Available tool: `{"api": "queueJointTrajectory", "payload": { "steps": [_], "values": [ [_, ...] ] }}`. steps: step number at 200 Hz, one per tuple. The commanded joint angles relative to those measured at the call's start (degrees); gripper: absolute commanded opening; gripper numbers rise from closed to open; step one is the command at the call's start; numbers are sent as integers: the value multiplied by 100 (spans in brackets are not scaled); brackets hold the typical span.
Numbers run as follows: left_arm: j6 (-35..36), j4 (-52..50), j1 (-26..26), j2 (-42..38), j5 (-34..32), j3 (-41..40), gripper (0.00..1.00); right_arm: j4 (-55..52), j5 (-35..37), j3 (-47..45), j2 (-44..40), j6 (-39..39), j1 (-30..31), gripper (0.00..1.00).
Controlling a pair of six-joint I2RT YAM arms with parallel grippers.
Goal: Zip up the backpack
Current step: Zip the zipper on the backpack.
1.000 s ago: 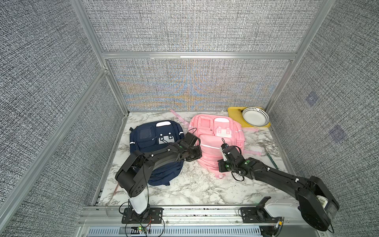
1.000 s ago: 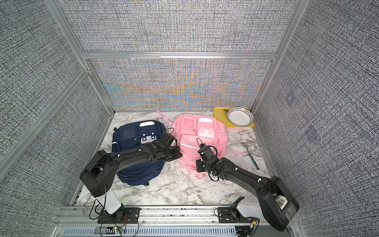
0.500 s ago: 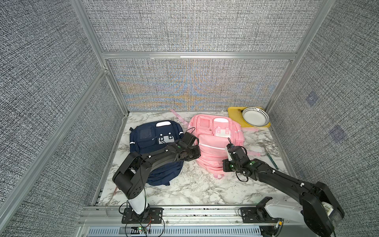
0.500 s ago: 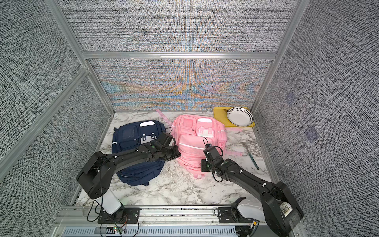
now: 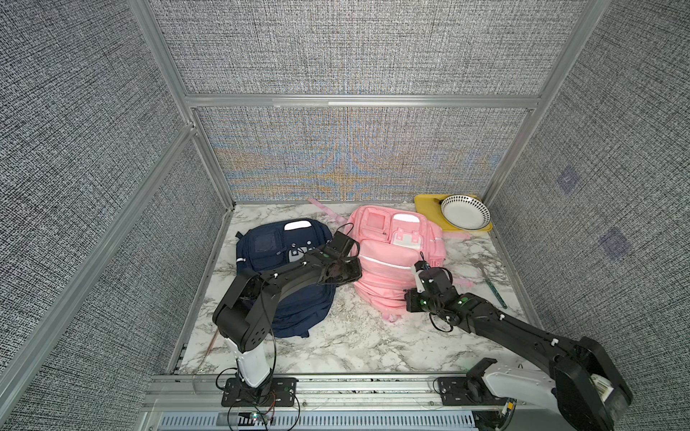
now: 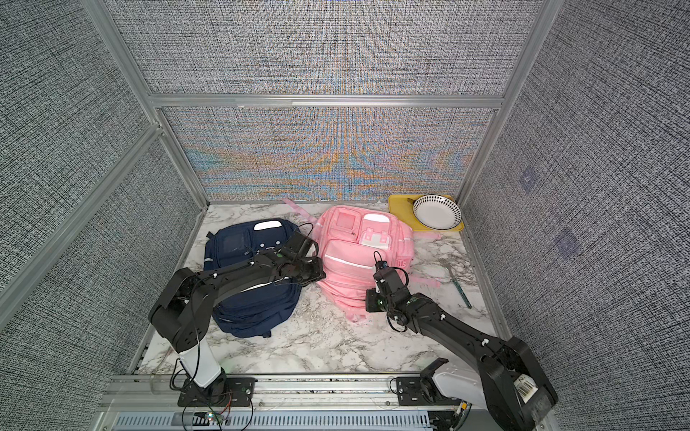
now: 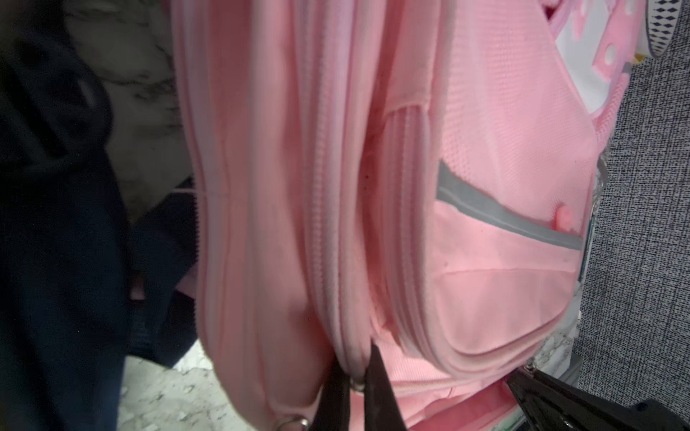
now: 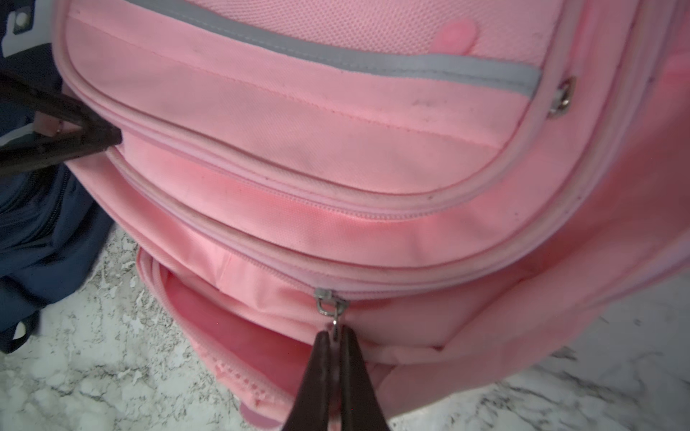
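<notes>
Right now the right hand (image 8: 335, 337) is pinching the small metal zipper pull (image 8: 337, 324) of the pink backpack (image 5: 388, 261), its jaws clenched tight on it. The slider (image 8: 329, 299) is sitting just beyond its tips. The left hand (image 7: 354, 373) is clamping shut on a fold of the same bag's piped seam, on the side facing the navy backpack (image 5: 265, 246). The pink bag is lying flat on the marble counter (image 5: 347, 336), between the two hands and gripped by both.

Below the zip being held, a separate compartment is gaping and showing the lining, so the closing looks only partly done. The bag is probably handling as light, soft and floppy, with cloth likely to be bunching ahead of the slider unless the seam is being held taut. The pull is thin, smooth and easy to lose, so it is calling for a deep grip on the tab. The bracing hold is best taken on the stiffer piping close to the track, not on loose fabric.
</notes>
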Motion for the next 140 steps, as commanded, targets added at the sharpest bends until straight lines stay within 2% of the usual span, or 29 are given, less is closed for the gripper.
{"api": "queueJointTrajectory", "payload": {
  "steps": [1, 38, 71, 114, 140],
  "values": [
    [287, -187, 140, 39, -924, 125, 0, -189, 193, 99, 164, 99, 111, 0],
    [264, -256, 135, -47, -820, 151, 0, 184, 97, 221, 540, 205, 314, 0],
    [4, -29, 94, -475, -637, -318, 18, 381, 148, 278, 671, 283, 433, 0],
    [-173, -81, -140, -916, -550, -582, 24, 396, 278, 437, 732, 251, 599, 0],
    [-393, -72, -485, -1033, -576, -572, 27, 476, 292, 467, 754, 244, 680, 0]
  ]
}}
